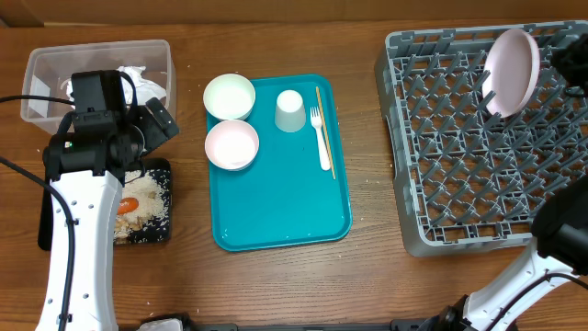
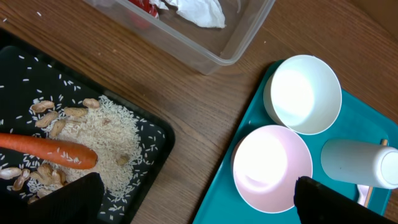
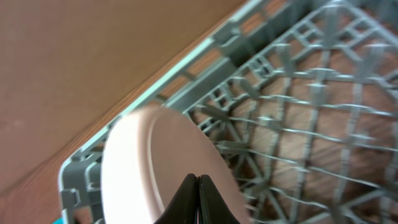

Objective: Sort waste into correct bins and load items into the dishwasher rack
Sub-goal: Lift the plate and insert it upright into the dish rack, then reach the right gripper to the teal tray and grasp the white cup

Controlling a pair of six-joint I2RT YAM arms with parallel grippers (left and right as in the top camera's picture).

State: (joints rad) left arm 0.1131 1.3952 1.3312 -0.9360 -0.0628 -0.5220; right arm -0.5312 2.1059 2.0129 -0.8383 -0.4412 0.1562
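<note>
1. Wooden table [image 1: 367, 267] runs the width of the room's view. Over its far right corner the right gripper [image 3: 198, 186] has its jaws pressed together with nothing visible between them, just in front of the plate. I can't tell whether it touches it.
2. That pink plate [image 1: 512, 72] stands tilted on edge among the pegs near the far right corner of the grey dishwasher rack [image 1: 459, 184]. The rack fills the table's right end, and the plate is the only thing in it.
3. Over the left side, the left gripper [image 2: 196, 202] is spread wide and empty, hovering between the black tray and the teal tray.
4. The black tray [image 2: 25, 74], at the table's left edge, holds the carrot [image 2: 50, 150], the nuts [image 2: 59, 115] and a heap of rice [image 2: 106, 134].
5. The clear tub [image 2: 217, 53], at the far left corner, holds crumpled white paper [image 2: 199, 11] and something red I can't identify.
6. The teal tray [image 1: 276, 202], mid-table, carries two bowls [image 1: 229, 97] at its far left corner, the cup [image 1: 289, 111] beside them, and the fork [image 1: 320, 138] and a wooden stick toward its right edge.
7. My reading is that the waste looks sorted. One of the six items is racked and five remain.
</note>
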